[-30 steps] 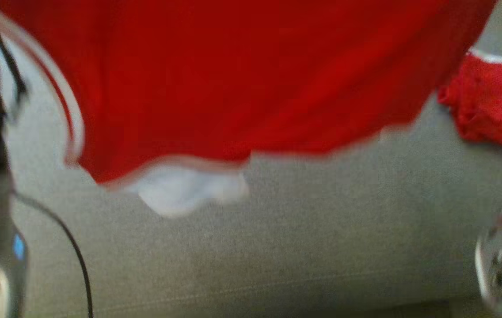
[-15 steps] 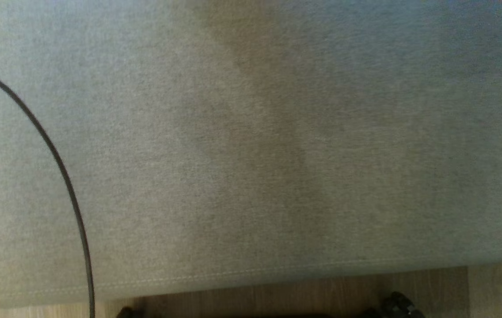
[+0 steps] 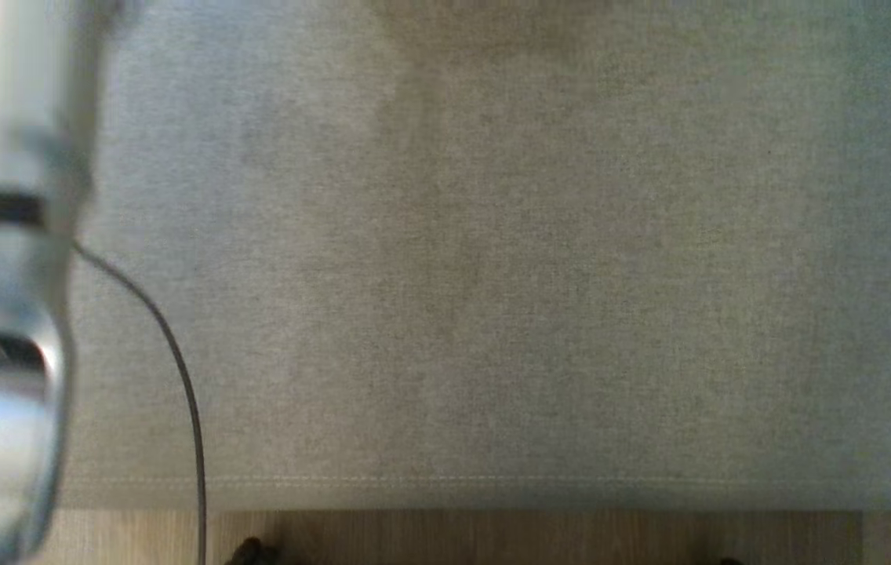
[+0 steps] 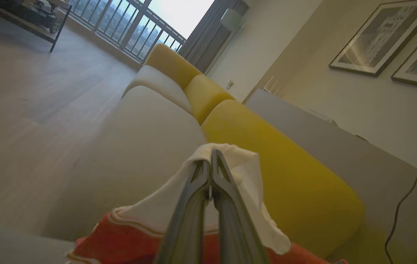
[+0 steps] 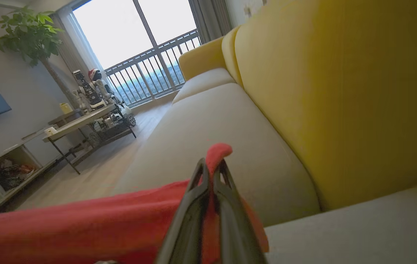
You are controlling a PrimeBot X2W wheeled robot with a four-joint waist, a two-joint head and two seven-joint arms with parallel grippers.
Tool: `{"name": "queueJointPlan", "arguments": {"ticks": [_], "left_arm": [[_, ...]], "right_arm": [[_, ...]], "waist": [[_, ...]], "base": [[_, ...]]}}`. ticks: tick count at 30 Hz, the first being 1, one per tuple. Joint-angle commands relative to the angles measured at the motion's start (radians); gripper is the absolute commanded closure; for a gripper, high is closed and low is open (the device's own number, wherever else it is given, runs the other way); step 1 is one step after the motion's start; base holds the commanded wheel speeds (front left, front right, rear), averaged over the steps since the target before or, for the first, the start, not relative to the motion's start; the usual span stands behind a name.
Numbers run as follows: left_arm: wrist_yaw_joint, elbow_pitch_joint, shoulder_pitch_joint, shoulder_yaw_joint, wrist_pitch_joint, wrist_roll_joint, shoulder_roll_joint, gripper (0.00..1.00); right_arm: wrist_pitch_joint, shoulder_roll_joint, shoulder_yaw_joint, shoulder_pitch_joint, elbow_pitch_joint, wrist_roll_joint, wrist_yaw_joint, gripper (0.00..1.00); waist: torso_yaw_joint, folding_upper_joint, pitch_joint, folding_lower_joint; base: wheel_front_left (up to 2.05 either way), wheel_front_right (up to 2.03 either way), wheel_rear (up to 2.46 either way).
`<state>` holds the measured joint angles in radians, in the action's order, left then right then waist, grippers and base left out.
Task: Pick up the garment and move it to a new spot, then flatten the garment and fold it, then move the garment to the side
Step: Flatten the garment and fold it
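The garment is red with white trim. In the left wrist view my left gripper (image 4: pixel 211 158) is shut on a white part of the garment (image 4: pixel 157 209), which drapes down over red cloth below. My right gripper (image 5: pixel 212 167) in the right wrist view is shut on a red fold of the garment (image 5: pixel 83 220), and the cloth stretches off to the left. Both grippers hang above the grey sofa seat (image 5: pixel 212 128). A blurred pale forearm (image 3: pixel 6 314) fills the left edge of the head view.
Grey seat fabric (image 3: pixel 492 275) spreads across the head view, with its front seam and wooden floor (image 3: pixel 532 537) below. A black cable (image 3: pixel 179 377) curves down at the left. Yellow back cushions (image 4: pixel 267 154) stand behind the seat. A low table (image 5: pixel 80 124) stands across the room.
The head view has changed a lot. The red garment that filled it a second ago is gone from it, and a pale forearm now shows at its left edge.
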<state>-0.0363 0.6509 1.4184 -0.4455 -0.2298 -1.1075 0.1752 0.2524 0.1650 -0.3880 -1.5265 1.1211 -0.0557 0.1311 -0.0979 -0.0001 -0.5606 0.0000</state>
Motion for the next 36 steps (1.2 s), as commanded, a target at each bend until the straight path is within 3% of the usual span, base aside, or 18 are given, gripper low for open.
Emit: {"name": "queueJointPlan", "arguments": {"ticks": [1,3,6,15,27,36], "left_arm": [[-0.018,-0.010,-0.060,-0.002,0.023,-0.010,0.044,1.00],[-0.030,0.008,-0.149,-0.037,0.032,0.012,0.072,1.00],[-0.052,0.024,-0.317,-0.097,0.053,0.032,0.113,1.00],[-0.079,-0.018,-0.576,-0.233,0.099,0.096,0.207,1.00],[-0.076,-0.119,-0.796,-0.406,0.166,0.223,0.348,1.00],[-0.070,-0.201,-0.929,-0.464,0.240,0.210,0.418,1.00]], "right_arm": [[0.007,-0.009,0.012,0.029,-0.001,-0.037,0.000,1.00],[0.007,-0.019,0.003,0.086,0.039,-0.100,0.000,1.00],[-0.004,-0.026,0.066,0.219,0.078,-0.166,0.000,1.00],[-0.093,-0.014,0.236,0.455,0.096,-0.241,0.000,1.00],[-0.152,0.035,0.352,0.641,0.104,-0.306,0.000,1.00],[-0.235,0.049,0.409,0.746,0.117,-0.347,0.000,1.00]], "waist": [[-0.022,0.0001,0.040,0.0000],[-0.026,0.0001,0.069,0.0000],[-0.030,0.0001,0.140,0.0000],[-0.025,0.0001,0.281,0.0000],[0.008,0.0001,0.405,0.0000],[0.045,0.0001,0.481,0.0000]], "base": [[0.00,0.00,0.00],[0.00,0.00,0.00],[0.00,0.00,0.00],[0.00,0.00,0.00],[0.00,0.00,0.00],[0.00,0.00,0.00]]}}
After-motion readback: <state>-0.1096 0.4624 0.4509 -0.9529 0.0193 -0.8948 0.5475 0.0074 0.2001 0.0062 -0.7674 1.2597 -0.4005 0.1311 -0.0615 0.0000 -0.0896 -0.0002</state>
